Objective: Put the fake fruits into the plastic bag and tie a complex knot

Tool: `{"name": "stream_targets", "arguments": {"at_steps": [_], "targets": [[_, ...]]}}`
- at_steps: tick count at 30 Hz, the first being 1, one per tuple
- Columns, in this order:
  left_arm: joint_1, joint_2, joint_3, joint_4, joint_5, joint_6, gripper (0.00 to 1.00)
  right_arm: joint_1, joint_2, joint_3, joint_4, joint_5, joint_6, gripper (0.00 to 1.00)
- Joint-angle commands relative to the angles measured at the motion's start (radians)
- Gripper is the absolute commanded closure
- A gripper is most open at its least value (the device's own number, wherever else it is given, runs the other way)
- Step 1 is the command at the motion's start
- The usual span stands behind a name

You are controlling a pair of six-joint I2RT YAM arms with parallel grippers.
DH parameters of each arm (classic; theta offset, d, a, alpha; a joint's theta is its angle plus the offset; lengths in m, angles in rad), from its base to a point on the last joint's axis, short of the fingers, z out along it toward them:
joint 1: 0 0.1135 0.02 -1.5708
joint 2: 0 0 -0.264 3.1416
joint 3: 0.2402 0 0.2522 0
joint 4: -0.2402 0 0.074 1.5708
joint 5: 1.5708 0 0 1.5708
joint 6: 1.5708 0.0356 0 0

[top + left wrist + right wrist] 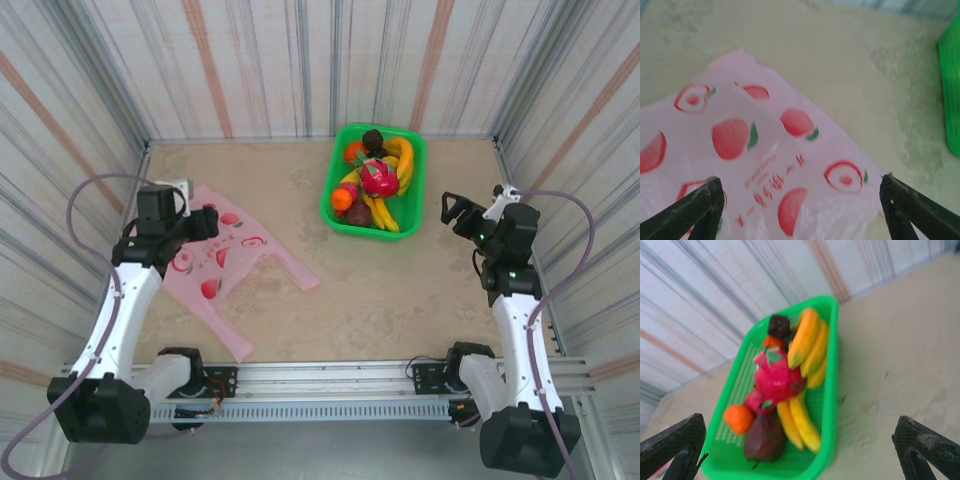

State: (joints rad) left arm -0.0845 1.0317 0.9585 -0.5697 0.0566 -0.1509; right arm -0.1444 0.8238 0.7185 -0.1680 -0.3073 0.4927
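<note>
Jaws on the left gripper (800,182) are standing spread wide over the plastic bag (765,150), pinching nothing. Jaws on the right gripper (799,422) are also gaping wide, gripping nothing, and pointing toward the green tray (834,390). From overhead, the bag is lying flat on the table (400,290) at about 9 o'clock, its handle loops (300,275) trailing toward roughly 5 o'clock, untied. The fake fruits (375,180) are sitting in the tray at about 1 o'clock: yellow bananas (807,340), a dragon fruit (775,382), an orange (738,418) and a dark purple piece (765,437). A small dark lump (778,326) at the far end is looking too blurred to name, perhaps another fruit.
</note>
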Motion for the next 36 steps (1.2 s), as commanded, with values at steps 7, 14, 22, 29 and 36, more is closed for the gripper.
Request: {"name": "stream_targets", "arguments": {"at_steps": [7, 14, 22, 29, 36], "targets": [[-0.415, 0.094, 0.037, -0.173, -0.295, 0.151, 0.16, 0.028, -0.011, 0.009, -0.094, -0.006, 0.086, 0.01], [-0.461, 0.262, 0.020, -0.191, -0.345, 0.107, 0.16, 0.036, -0.004, 0.010, -0.091, 0.015, 0.078, 0.01], [-0.461, 0.355, -0.039, -0.133, -0.376, 0.083, 0.14, 0.038, 0.003, 0.009, -0.089, 0.025, 0.063, 0.01], [-0.460, 0.450, -0.036, -0.123, -0.523, 0.077, 0.15, 0.038, 0.001, 0.007, -0.101, 0.037, 0.044, 0.01], [-0.460, 0.531, -0.007, -0.110, -0.564, 0.098, 0.37, 0.040, -0.011, 0.004, -0.106, 0.040, 0.047, 0.01]]}}
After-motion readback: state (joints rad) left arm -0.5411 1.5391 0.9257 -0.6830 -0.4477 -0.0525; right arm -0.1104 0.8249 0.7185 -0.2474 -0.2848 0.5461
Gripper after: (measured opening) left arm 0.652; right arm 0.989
